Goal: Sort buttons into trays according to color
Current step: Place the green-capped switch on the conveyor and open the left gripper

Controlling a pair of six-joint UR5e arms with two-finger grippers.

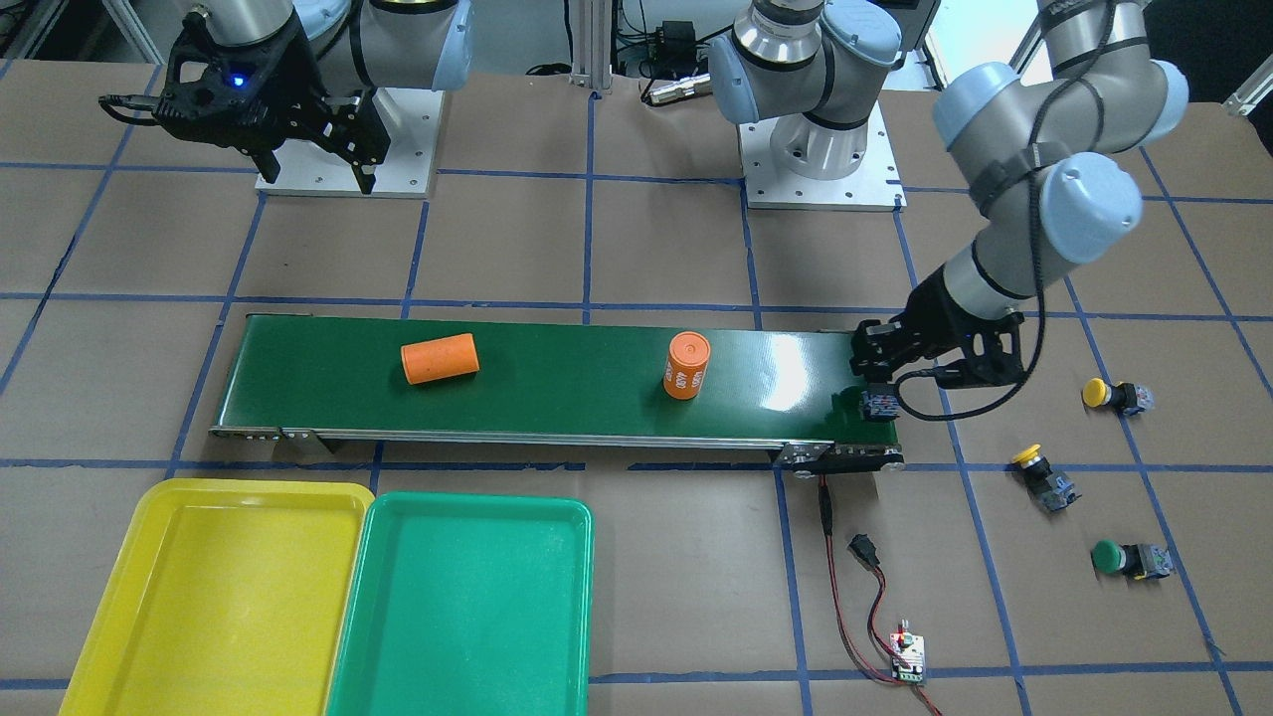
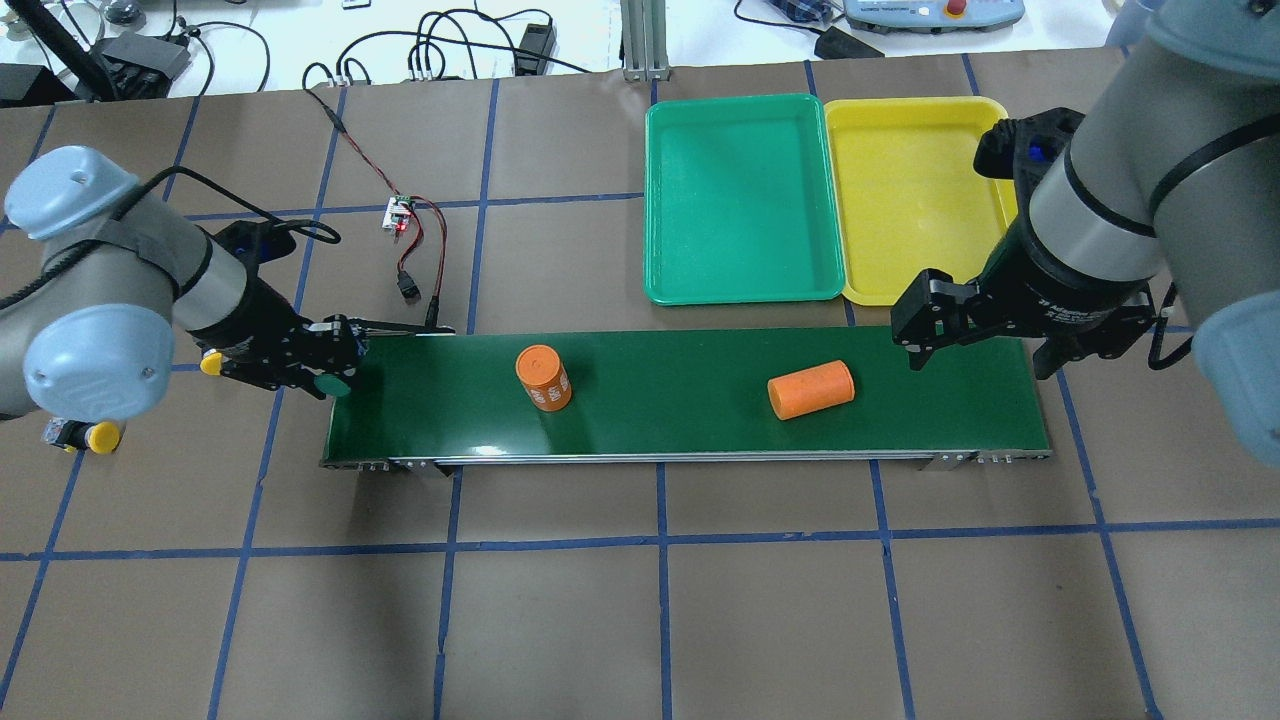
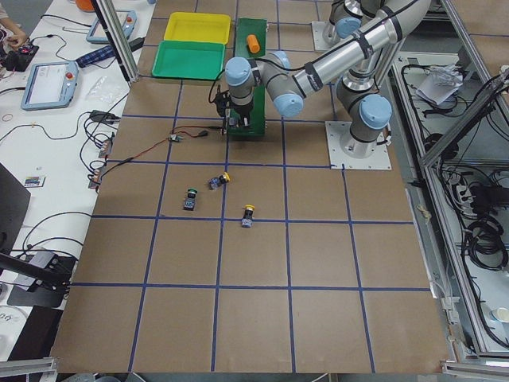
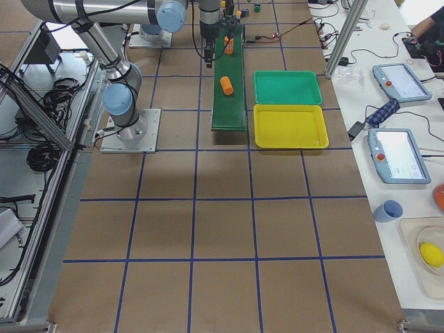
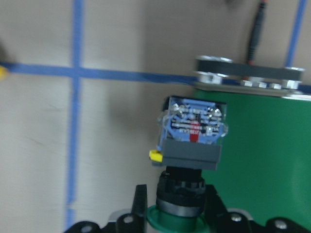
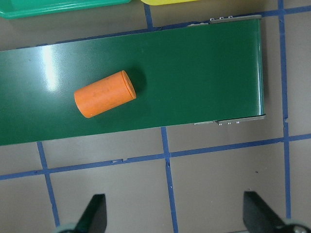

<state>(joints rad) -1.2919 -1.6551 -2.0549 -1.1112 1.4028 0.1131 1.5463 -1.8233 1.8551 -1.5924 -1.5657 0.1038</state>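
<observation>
Left gripper [image 2: 322, 363] pinches a green button [image 5: 192, 138] by its cap end, right over the belt [image 2: 680, 400] end edge; released there, it could tip off onto the table [image 1: 636, 249]. Open belt runs ahead up to the upright cylinder [image 2: 543, 378]; right gripper [image 6: 175, 216] hangs spread over the far end, near the yellow tray [image 2: 745, 292].

- Upright cylinder [image 1: 686, 366] and lying cylinder [image 1: 440, 358] block the belt [image 1: 557, 383], well apart.
- Wires [image 1: 824, 509] lie on the tabletop [image 1: 636, 239] beside the belt's end.
- Trays [image 1: 477, 500] touch, near the belt.
</observation>
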